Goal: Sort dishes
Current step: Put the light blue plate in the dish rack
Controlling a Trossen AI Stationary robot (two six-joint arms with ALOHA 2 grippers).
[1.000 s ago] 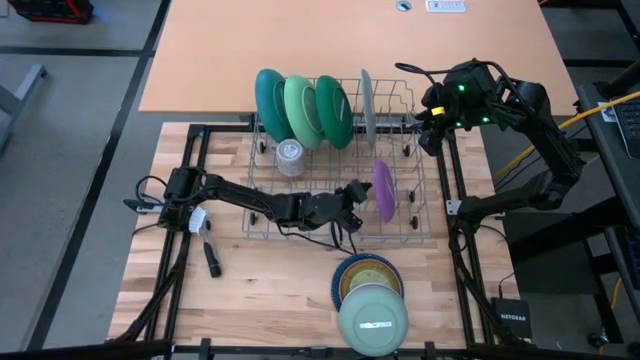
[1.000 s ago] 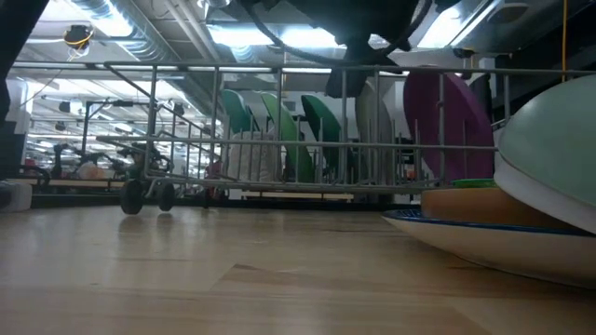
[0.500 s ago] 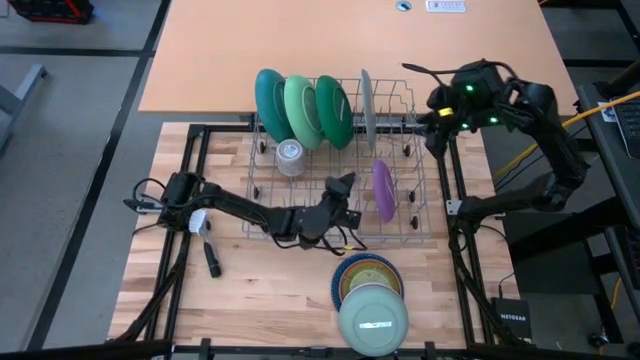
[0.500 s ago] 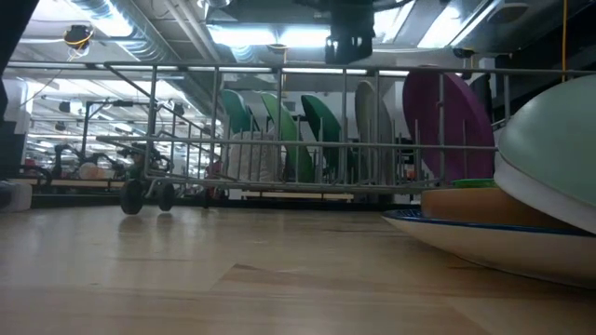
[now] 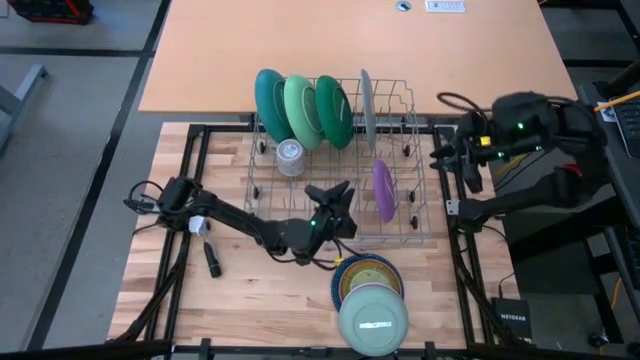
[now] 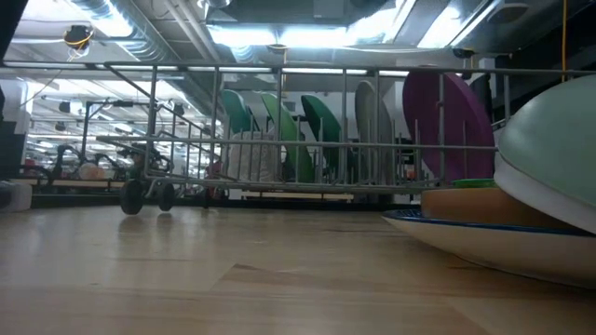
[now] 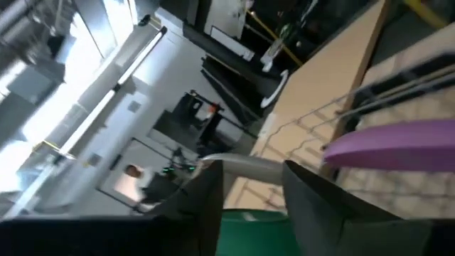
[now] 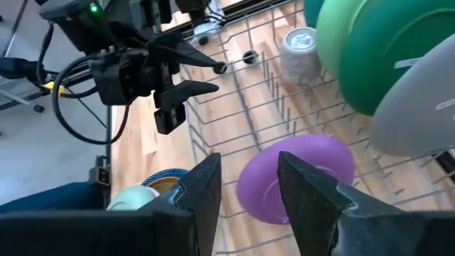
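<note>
1. Nearest the table's front edge stands the stack of dishes (image 5: 371,298): a pale green bowl (image 5: 373,319) inverted on top, a tan dish and a blue-rimmed plate (image 5: 343,275) beneath. These appear not yet sorted.

2. Just behind the stack, the left gripper (image 5: 333,193) hangs over the front of the wire dish rack (image 5: 262,205). Its fingers stand parted and hold nothing; the left wrist view shows daylight between them.

3. Beside that gripper, a purple plate (image 5: 383,190) stands on edge in the rack's front row. It leans slightly, so a careless pass by either arm could knock it flat.

4. Farther back, a small clear jar (image 5: 289,155) sits inside the rack.

5. At the rack's rear row stand a teal plate (image 5: 269,103), a pale green plate (image 5: 301,107), a dark green plate (image 5: 334,110) and a grey plate (image 5: 367,108), all upright and close together.

6. Off the rack's right side, the right gripper (image 5: 470,165) moves with fingers apart and empty.

7. Risks, as judged from this layout: the left arm is raised well above the rack's front wires, so a descent toward the stack may snag a wire and drag the rack. The domed bowl offers a poor pinch; a grip there may slip or topple the stack.
</note>
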